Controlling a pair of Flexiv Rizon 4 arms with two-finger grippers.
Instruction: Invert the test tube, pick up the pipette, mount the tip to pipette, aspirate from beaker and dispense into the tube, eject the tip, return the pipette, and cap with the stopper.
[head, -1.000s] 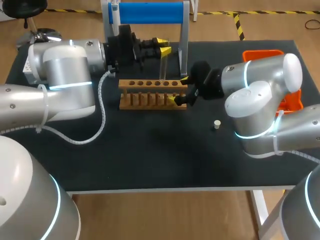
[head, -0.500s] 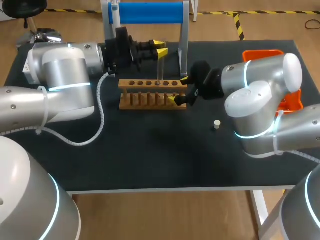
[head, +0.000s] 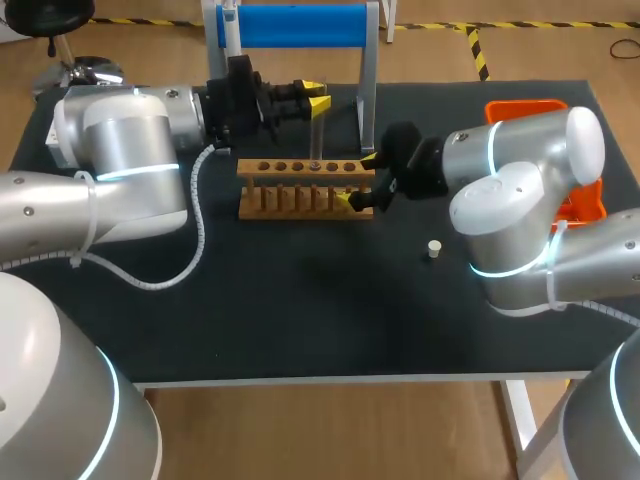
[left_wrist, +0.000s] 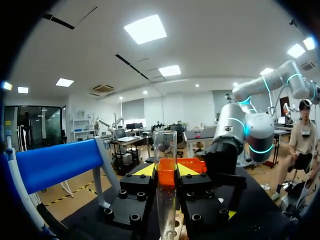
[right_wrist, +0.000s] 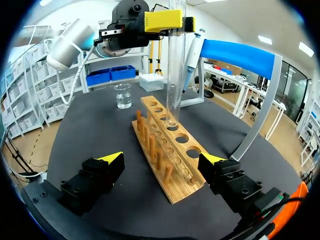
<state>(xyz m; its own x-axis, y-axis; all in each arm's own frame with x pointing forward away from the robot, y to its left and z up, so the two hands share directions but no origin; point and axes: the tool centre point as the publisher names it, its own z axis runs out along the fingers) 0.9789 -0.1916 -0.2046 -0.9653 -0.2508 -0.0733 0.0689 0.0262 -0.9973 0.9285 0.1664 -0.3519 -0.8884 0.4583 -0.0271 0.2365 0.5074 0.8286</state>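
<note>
Holding one tube (head: 317, 138) (one rack (head: 300, 192) below)

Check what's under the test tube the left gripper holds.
The wooden rack: the test tube meets one of its top holes with its rounded end, the left gripper shut on it higher up. How far the end has entered the hole cannot be seen.

The clear test tube (right_wrist: 175, 75) is hanging upright in the left claw (head: 316, 96), rounded end down at a hole of the wooden rack (right_wrist: 167, 150). The small white stopper (head: 434, 248) is lying on the tabletop (head: 300, 310), well apart from the rack. The pipette (right_wrist: 192, 59) is hanging beyond the rack, and the glass beaker (right_wrist: 122, 96) is standing there too.
</note>
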